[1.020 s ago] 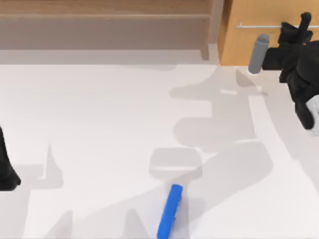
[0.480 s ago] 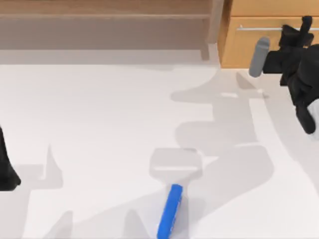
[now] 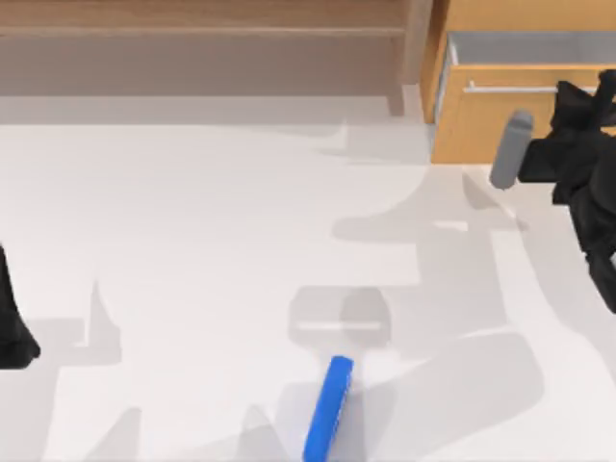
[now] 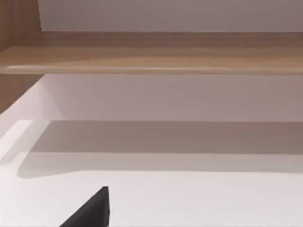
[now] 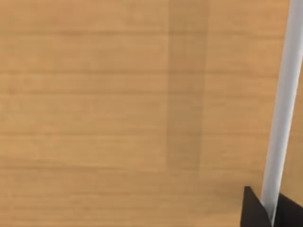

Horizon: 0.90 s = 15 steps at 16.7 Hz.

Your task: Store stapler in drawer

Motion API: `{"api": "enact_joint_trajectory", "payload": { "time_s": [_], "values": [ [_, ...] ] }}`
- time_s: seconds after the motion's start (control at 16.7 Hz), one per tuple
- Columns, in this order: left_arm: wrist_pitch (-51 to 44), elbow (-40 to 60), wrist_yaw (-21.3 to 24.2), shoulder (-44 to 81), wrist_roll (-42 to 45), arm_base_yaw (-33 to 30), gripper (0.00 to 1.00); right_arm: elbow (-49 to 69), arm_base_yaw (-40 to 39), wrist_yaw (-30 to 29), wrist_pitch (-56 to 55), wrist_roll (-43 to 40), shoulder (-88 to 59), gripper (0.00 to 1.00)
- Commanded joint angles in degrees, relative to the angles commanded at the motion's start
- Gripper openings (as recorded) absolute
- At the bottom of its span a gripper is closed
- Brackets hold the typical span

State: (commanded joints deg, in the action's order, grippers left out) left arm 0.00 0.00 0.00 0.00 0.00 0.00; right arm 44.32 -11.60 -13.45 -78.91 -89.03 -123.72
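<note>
Drawer (image 3: 491, 120) — pulled further out than half a second ago, grey-white interior now exposed behind its front. Right gripper (image 3: 599, 94) at the silver handle (image 3: 510, 89), fingers closed on the bar; the right wrist view shows this grip (image 5: 270, 205) up close. Stapler (image 3: 327, 409) — unmoved, near the table's (image 3: 192, 241) front edge, long axis near-vertical in the top view, upper end tilted right. Left arm (image 3: 12, 322) parked at left edge; fingers' state cannot be told.

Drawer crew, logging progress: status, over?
Right gripper on drawer handle, drawer part open. Left gripper parked at table's left. Stapler on table, path unobstructed.
</note>
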Motion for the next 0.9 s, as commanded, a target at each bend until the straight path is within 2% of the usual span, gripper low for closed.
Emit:
{"api": "enact_joint_trajectory", "payload": {
  "time_s": [0.3, 0.66, 0.9],
  "values": [
    [0.0, 0.0, 0.0, 0.0, 0.0, 0.0, 1.0, -0.74, -0.13, -0.09, -0.63, -0.06, 0.13, 0.0],
    [0.0, 0.0, 0.0, 0.0, 0.0, 0.0, 1.0, -13.05, -2.23, -2.29, -7.72, 0.0, 4.58, 0.0],
    [0.0, 0.0, 0.0, 0.0, 0.0, 0.0, 1.0, -14.89, -2.65, -2.7, -9.06, 0.11, 5.58, 0.0]
  ]
}}
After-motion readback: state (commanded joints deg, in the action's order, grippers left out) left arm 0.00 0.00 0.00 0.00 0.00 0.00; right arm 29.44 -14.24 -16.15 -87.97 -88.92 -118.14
